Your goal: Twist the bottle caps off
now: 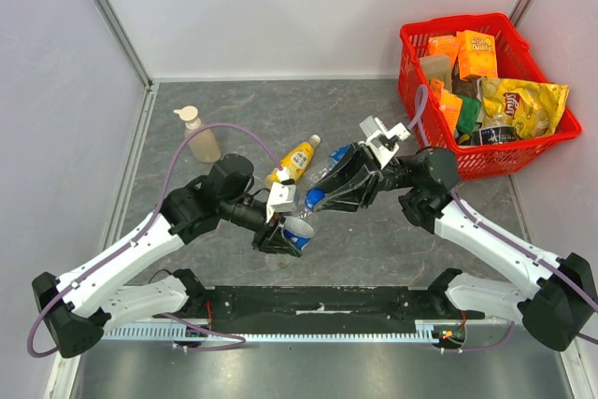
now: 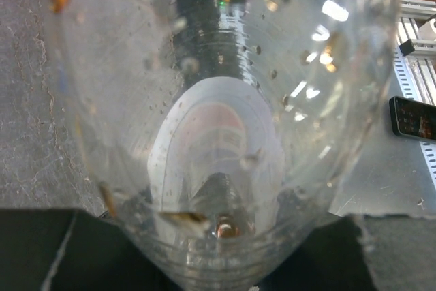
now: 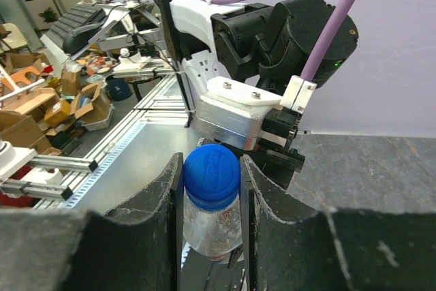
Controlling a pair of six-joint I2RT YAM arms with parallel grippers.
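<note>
Clamping the blue cap (image 3: 211, 175), right jaws (left jaws hold the clear bottle (image 2: 218, 134))

Red basket (image 1: 455, 22), upper right: holds orange snack boxes (image 1: 476, 53) and a yellow chip bag (image 1: 519, 106). Beige pump-top soap bottle (image 1: 199, 137), upper left, upright on grey tabletop (image 1: 252, 105).

Glossy blue plastic cap (image 3: 211, 175), clear droplet-speckled plastic bottle (image 2: 225, 100), matt mottled grey table (image 1: 234, 109), red plastic basket (image 1: 453, 21)
</note>
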